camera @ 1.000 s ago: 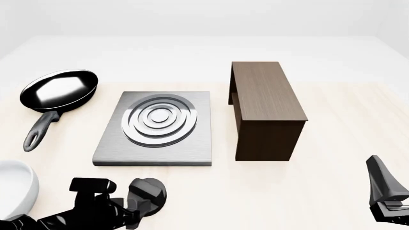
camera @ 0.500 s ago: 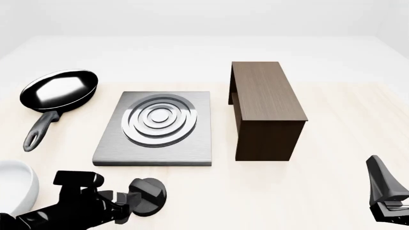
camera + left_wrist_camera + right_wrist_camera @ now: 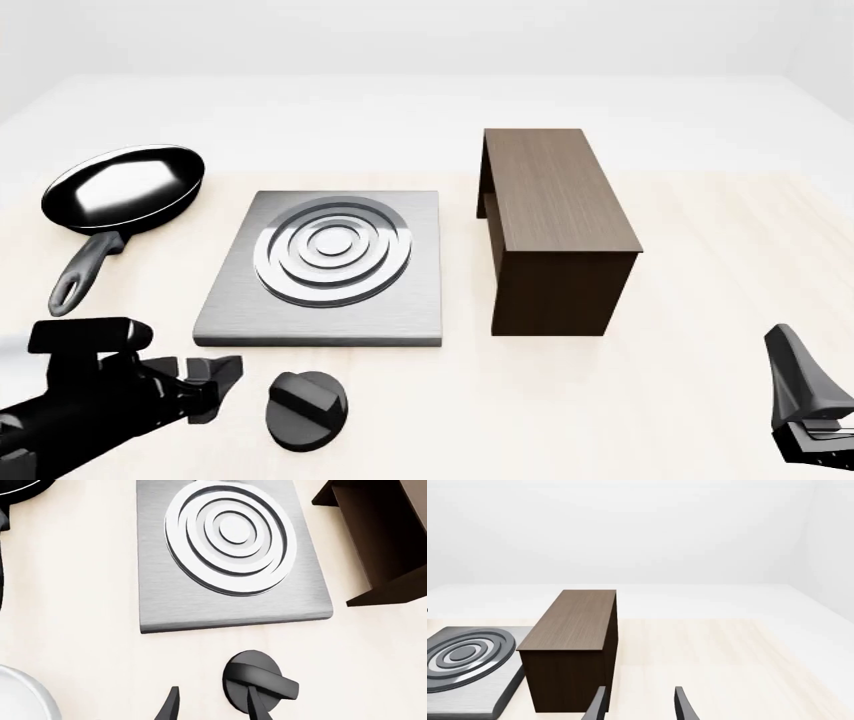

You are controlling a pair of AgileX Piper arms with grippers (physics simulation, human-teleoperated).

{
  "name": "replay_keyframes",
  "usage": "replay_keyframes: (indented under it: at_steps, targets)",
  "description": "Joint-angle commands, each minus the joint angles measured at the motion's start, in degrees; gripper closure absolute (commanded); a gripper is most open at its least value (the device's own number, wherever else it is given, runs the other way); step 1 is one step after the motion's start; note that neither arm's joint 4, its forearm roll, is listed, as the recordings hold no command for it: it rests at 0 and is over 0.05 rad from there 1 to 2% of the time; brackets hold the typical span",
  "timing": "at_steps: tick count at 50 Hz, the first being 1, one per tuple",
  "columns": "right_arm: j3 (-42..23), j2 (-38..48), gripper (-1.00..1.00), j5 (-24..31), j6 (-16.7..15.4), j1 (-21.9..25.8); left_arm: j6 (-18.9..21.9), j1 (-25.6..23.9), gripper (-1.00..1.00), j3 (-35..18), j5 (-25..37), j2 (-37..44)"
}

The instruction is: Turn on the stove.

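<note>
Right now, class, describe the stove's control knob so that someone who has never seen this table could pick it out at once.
Find the grey metal stove with silver rings at the table's middle. Just off its near edge, apart from it, lies the knob: a small black oval disc with a raised ridge across its top, unlike the long-handled frying pan farther left.

The left arm's glossy black, blocky gripper (image 3: 214, 385) was built of stacked angular housings with a flat rectangular block on top, its faces catching faint grey highlights. In its own wrist view, its thin dark grey fingers (image 3: 169, 707) tapered to slim pointed blades. The right arm's matching black gripper (image 3: 805, 405) showed a tall wedge-shaped finger above a boxy base with small pale grey details. Its narrow fingers (image 3: 684, 705) looked grey and slightly curved.
</note>
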Motion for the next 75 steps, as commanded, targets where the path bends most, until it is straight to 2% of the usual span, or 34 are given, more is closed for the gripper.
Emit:
replay_keyframes:
  at_steps: [1,9,18,24,38,53,60,61,65,75]
  targets:
    - [0.0,0.0,-1.0,0.0,0.0,0.0,2.6,4.5,-1.0,-2.2,3.8,-2.9]
    - [0.0,0.0,-1.0,0.0,0.0,0.0,4.1,7.3,-1.0,-4.0,5.0,-3.0]
    - [0.0,0.0,-1.0,0.0,0.0,0.0,6.9,13.2,-1.0,-7.0,6.1,-2.4]
    - [0.0,0.0,-1.0,0.0,0.0,0.0,7.7,15.4,-1.0,-8.2,7.0,-2.5]
    - [0.0,0.0,-1.0,0.0,0.0,0.0,10.4,22.3,-1.0,-12.3,11.8,-5.5]
    - [0.0,0.0,-1.0,0.0,0.0,0.0,12.1,25.3,-1.0,-14.1,14.4,-6.8]
    - [0.0,0.0,-1.0,0.0,0.0,0.0,12.4,25.2,-1.0,-15.1,15.7,-7.8]
    - [0.0,0.0,-1.0,0.0,0.0,0.0,11.2,23.4,-1.0,-16.2,17.4,-10.2]
    - [0.0,-0.1,-1.0,-0.1,-0.3,0.4,11.2,23.8,-1.0,-17.2,19.1,-10.7]
    - [0.0,-0.1,-1.0,-0.1,-0.3,0.4,13.1,27.2,-1.0,-20.5,20.8,-10.7]
